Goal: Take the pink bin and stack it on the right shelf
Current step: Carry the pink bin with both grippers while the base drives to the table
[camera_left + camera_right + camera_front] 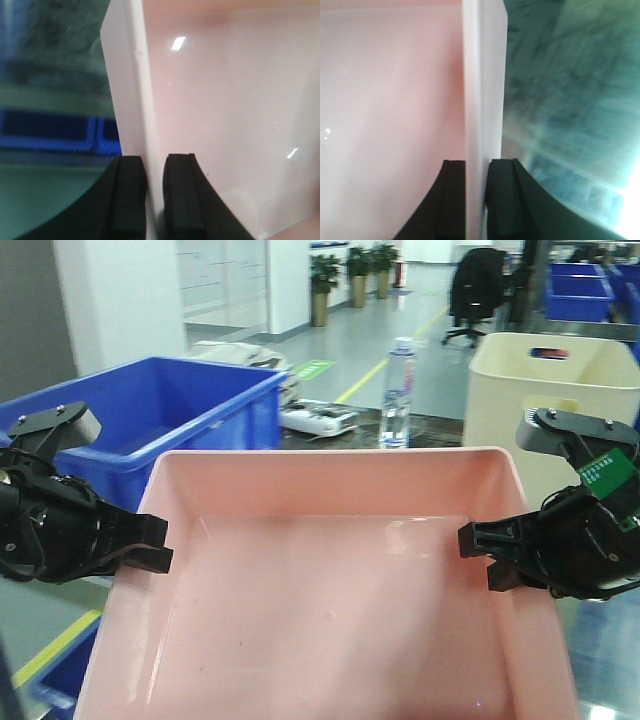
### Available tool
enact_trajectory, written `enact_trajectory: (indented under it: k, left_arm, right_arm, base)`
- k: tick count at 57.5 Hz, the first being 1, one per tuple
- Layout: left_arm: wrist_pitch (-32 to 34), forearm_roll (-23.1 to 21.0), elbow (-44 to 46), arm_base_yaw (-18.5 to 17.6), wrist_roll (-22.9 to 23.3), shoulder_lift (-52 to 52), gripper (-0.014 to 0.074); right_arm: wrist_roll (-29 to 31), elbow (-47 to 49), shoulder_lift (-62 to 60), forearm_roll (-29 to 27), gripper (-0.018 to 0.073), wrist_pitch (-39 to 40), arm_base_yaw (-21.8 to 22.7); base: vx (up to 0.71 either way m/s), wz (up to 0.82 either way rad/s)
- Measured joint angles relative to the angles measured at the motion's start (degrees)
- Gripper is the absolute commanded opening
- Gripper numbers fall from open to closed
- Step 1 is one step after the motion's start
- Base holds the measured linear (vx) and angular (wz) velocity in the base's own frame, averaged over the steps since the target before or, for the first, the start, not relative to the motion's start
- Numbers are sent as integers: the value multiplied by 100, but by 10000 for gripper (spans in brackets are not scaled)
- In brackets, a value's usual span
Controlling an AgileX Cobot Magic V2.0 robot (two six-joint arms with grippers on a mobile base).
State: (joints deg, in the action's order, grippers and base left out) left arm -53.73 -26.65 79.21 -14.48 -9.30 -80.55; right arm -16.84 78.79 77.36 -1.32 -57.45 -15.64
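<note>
The pale-pink bin fills the near half of the front view, open side up and empty. My left gripper is shut on its left wall, one finger inside and one outside; the left wrist view shows the black pads clamping the rim of the pink bin. My right gripper is shut on the right wall in the same way, pads pinching the rim of the pink bin. The dark glossy right shelf shows beside the bin's right wall, blurred in the right wrist view.
A large blue crate stands behind the bin on the left. A taller cream bin stands behind it on the right. Between them are a water bottle and a white device. More blue crates sit lower left.
</note>
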Motion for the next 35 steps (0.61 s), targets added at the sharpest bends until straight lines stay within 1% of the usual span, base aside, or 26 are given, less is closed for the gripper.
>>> enact_trajectory:
  k: [21, 35]
  left_arm:
    - [0, 0, 0, 0, 0, 0, -1]
    - [5, -10, 0, 0, 0, 0, -1]
  right_arm:
    - [0, 0, 0, 0, -9, 0, 0]
    - [0, 0, 0, 12, -9, 0, 0]
  base:
    - [28, -55]
    - [21, -50]
